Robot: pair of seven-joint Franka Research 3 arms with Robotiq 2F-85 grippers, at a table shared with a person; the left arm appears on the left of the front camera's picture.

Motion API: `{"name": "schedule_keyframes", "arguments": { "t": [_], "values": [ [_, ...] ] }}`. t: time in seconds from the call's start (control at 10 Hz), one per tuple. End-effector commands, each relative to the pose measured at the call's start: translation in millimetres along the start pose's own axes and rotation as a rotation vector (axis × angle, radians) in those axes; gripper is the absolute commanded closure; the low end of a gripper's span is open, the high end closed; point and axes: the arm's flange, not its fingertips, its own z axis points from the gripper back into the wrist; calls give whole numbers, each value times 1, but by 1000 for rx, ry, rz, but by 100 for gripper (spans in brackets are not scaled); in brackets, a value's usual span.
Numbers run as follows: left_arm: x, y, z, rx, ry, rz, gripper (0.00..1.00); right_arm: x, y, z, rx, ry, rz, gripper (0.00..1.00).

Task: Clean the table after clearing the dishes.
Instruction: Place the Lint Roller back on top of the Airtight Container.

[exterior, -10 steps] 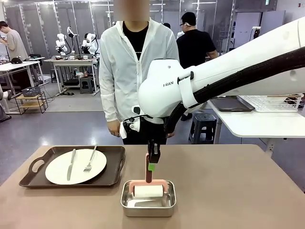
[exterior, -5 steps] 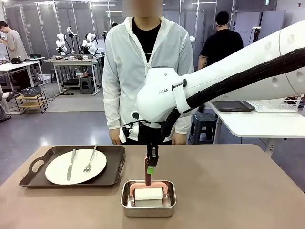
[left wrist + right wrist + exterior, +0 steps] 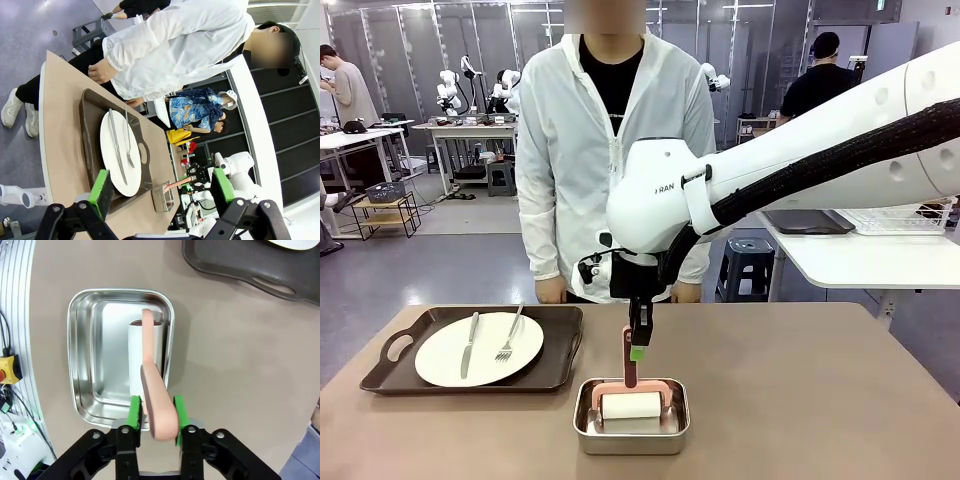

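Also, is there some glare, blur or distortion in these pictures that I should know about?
Front view: sharp, evenly lit from the ceiling, only soft shadows under the tray. Left wrist view: rolled sideways, and the wide lens bows the table edge. Right wrist view: bright reflections on the steel pan; the pink roller handle, close to the lens, looks oversized.

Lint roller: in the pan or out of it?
In. The lint roller lies inside the steel pan, its pink handle standing between the pads of the right claw.

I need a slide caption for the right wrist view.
Right gripper astride the pink handle of a white roller lying in a rectangular steel pan.
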Motion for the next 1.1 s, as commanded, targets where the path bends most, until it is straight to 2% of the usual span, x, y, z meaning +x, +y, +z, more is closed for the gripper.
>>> {"name": "schedule_keyframes", "arguments": {
  "t": [0.0,0.1,0.2,0.3,0.4,0.5,0.8,1.0],
  "values": [
    [-2,-3,4,-4,11,-1,0,0,6,21,-41,3,-17,31],
    [-2,-3,4,-4,11,-1,0,0,7,27,-52,0,-16,20],
    [-2,-3,4,-4,11,-1,0,-1,6,29,-56,-2,-23,2],
    [-2,-3,4,-4,11,-1,0,-2,6,31,-60,-6,-28,0],
    [-2,-3,4,-4,11,-1,0,-3,5,33,-64,-10,-30,15],
    [-2,-3,4,-4,11,-1,0,-3,4,34,-66,-11,-31,0],
    [-2,-3,4,-4,11,-1,0,-9,4,30,-85,-14,-48,0],
    [-2,-3,4,-4,11,-1,0,-4,-2,35,-55,-24,-11,0]
  ]
}}
